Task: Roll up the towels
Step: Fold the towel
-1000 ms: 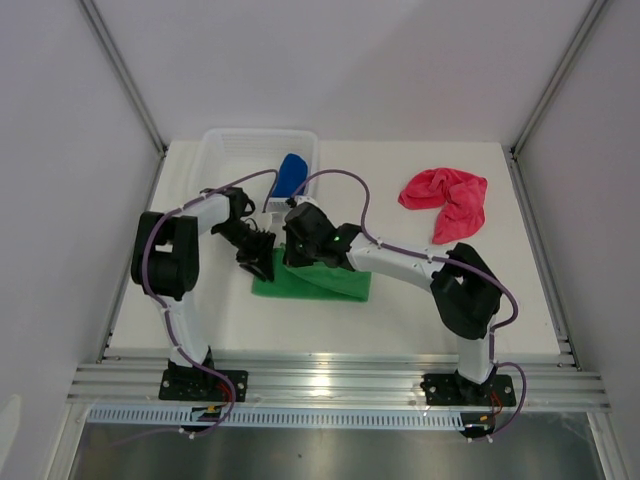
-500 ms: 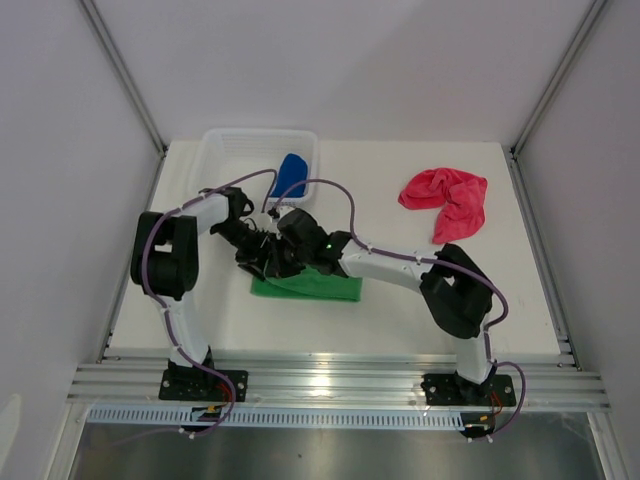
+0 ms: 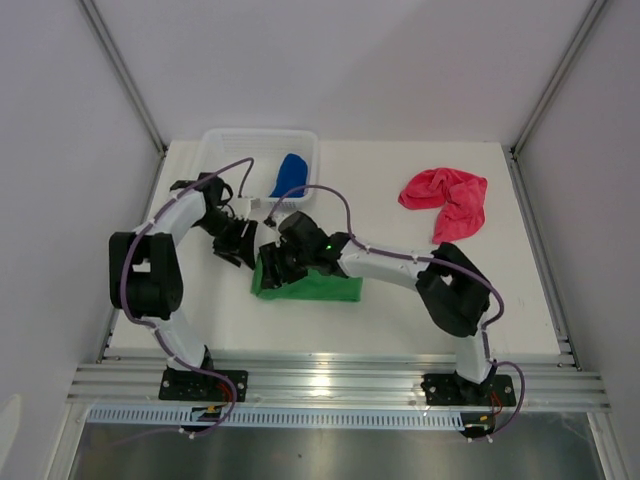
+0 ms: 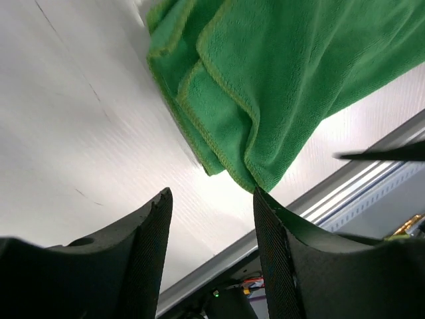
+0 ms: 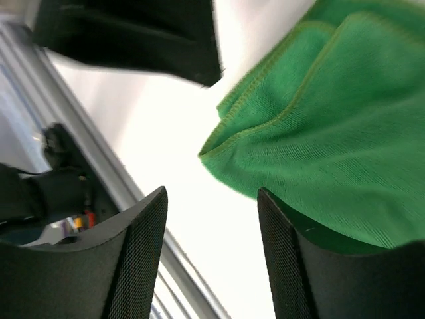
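The green towel (image 3: 312,287) lies folded in several layers on the white table, left of centre. My right gripper (image 3: 273,264) stands open over its left end; in the right wrist view the green towel (image 5: 332,113) lies beside the right finger, with nothing in the right gripper (image 5: 211,194). My left gripper (image 3: 237,247) is open just left of the towel; in the left wrist view the green towel (image 4: 285,73) has a folded corner at the tip of the left gripper (image 4: 211,194). The blue towel (image 3: 290,173) sits in the basket. The pink-red towel (image 3: 446,198) lies crumpled at the back right.
A white mesh basket (image 3: 230,150) stands at the back left of the table (image 3: 400,320). An aluminium rail (image 3: 330,382) runs along the near edge. Grey walls close in both sides. The two wrists are close together near the towel's left end.
My right gripper has opened and let go of the green towel, which now lies folded. My left gripper has opened wider and drawn back to the left, off the towel.
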Available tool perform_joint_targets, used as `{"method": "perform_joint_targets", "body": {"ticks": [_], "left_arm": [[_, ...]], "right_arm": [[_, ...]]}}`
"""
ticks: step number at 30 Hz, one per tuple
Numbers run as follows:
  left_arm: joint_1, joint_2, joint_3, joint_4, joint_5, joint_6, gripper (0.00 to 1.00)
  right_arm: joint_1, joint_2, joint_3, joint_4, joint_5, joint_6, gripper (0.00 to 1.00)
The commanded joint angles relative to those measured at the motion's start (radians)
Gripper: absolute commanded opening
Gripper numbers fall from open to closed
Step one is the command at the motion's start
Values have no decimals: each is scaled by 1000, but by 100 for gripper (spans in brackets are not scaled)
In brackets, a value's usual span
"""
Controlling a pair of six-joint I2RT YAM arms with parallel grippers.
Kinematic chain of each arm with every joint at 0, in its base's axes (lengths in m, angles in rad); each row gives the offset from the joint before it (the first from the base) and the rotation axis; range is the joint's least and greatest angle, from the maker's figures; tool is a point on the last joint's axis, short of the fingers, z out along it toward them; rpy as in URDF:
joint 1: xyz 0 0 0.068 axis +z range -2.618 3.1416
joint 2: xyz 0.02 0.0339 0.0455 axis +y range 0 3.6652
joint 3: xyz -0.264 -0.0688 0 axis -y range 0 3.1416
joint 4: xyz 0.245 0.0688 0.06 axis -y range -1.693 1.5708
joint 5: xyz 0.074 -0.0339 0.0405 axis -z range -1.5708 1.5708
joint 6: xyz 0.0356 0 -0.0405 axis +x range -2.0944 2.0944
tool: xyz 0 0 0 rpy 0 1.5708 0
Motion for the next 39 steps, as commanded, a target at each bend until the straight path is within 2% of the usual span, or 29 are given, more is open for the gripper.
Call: {"method": "perform_joint_targets", "body": {"ticks": [1,5,6,11,14,20,28,30,34,39], "left_arm": [[-23,-19,84,29,-12,24,56],[-83,101,173,-9,-34,20,54],[-93,138,173,-10,-47,20,55],[-121,192,199,6,-69,27,54],[-152,231,237,-1,-68,18,52],[-169,251,202,17,-51,-5,49],[-172,259,224,26,-71,-22,44],[-172,258,224,45,-80,-31,35],[-173,275,254,37,-74,-39,25],[-176,278,260,31,-75,-39,25]], "right_arm": [[-67,-211,-37,25,80,-27,59],[-189,-321,-193,-36,169,47,49],[-208,-352,-259,-73,198,67,42],[-277,-432,-436,-104,263,88,40],[-317,-464,-546,-55,257,123,37],[-322,-443,-627,19,217,166,41],[-319,-435,-638,-6,244,174,44],[-319,-450,-649,-10,249,174,44],[-322,-461,-669,-4,253,182,44],[-320,-453,-678,-18,263,193,51]]}}
